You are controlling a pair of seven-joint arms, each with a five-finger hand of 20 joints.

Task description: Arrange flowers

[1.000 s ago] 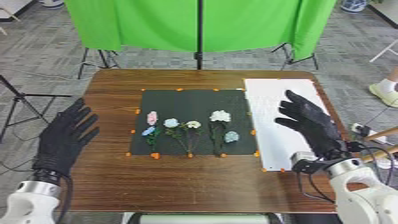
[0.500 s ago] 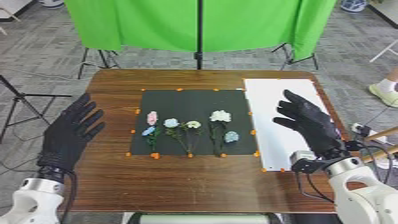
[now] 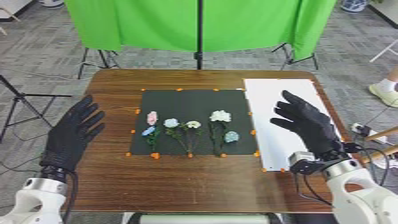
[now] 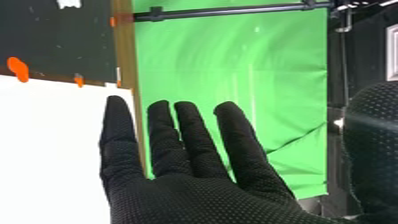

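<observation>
On the black mat [image 3: 188, 102] in the head view, the large white flower [image 3: 219, 116], stem robotward, lies left of the right hand [image 3: 309, 125] (nearer than the relaxed left hand [image 3: 66, 140]). Right wrist view: fingers [image 4: 238, 135] straight, spread wide.

"Rounded white shells on the left arm [image 3: 37, 197] and right arm [image 3: 357, 190], folks!"

"And it's black gloving for the left robot hand [image 3: 65, 142] and right robot hand [image 3: 309, 125]!"

"Finely dotted fabric [image 4: 195, 205], too!"

"Dark cables [image 3: 73, 187] loop beside both arms, and there's a pale boxy block [image 3: 303, 156] at the right wrist!"
</observation>
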